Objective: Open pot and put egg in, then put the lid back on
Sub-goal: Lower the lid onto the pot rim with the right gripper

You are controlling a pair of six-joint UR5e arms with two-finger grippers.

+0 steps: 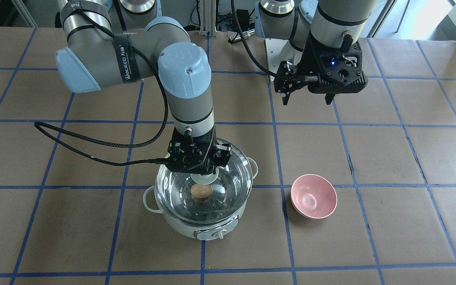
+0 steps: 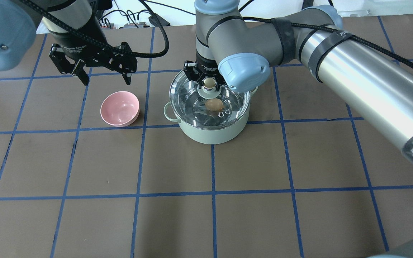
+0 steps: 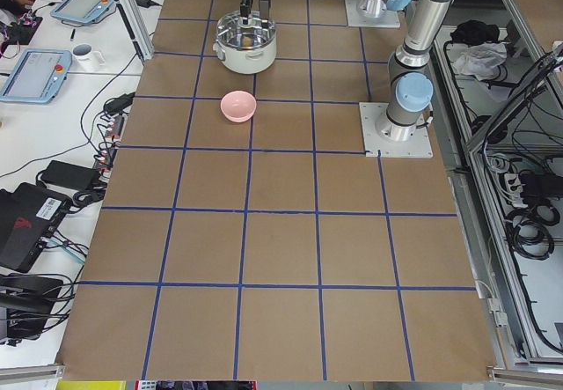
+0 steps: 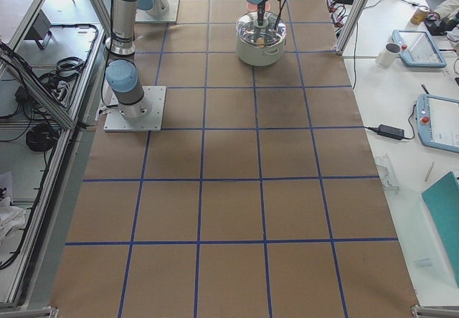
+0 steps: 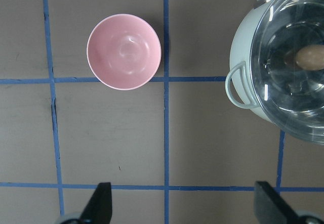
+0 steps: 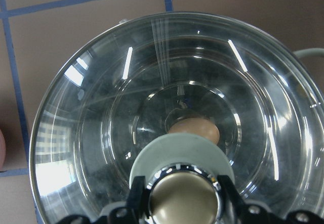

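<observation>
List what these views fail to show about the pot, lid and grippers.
Seating of lid on pot: rims overlap in every view; resting or held just above, unclear.
Fingertips of right gripper: front-facing view, wrist covers them; right wrist view, bottom edge cuts them.
Both side views: egg too small.

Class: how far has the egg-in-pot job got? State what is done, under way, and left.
Done: the egg lies inside the pot. In hand: the right gripper grips the lid by its knob, apparently seated on the pot. Left: release and withdraw.
</observation>
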